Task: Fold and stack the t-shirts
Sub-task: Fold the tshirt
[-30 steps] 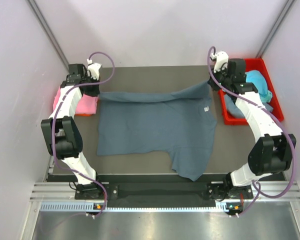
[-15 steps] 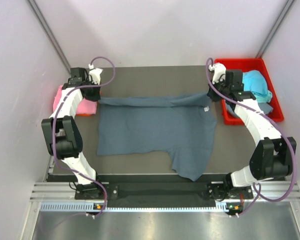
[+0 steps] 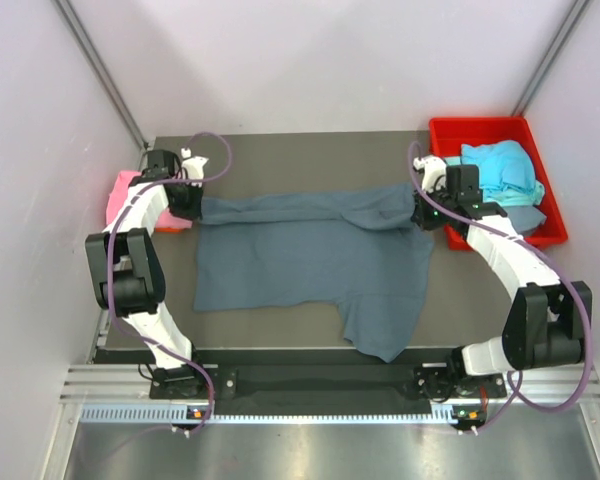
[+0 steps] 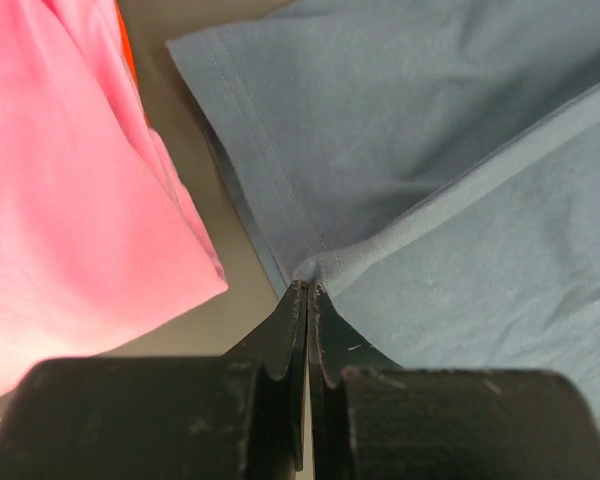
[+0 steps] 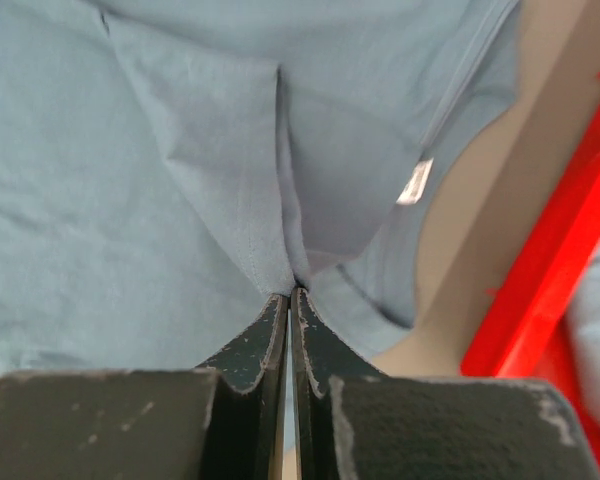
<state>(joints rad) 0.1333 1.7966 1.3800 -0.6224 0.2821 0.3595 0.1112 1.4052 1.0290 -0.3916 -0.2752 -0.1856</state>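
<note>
The dark table [image 3: 300, 155] carries a slate-blue t-shirt [image 3: 310, 265] spread flat across its middle, its far edge doubled over into a narrow band running between the two arms, one sleeve reaching toward the near edge; a red bin [image 3: 480, 122] sits at the far right corner, holding a light blue garment [image 3: 495, 165]; a folded pink shirt [image 3: 123, 192] lies at the left edge, just beside the slate shirt's corner; the left gripper [image 4: 307, 290] has its jaws pinched together on that corner's hem; the right gripper [image 5: 291, 295] is likewise clamped on a gathered pleat of the shirt near its small white label [image 5: 415, 182].
</note>
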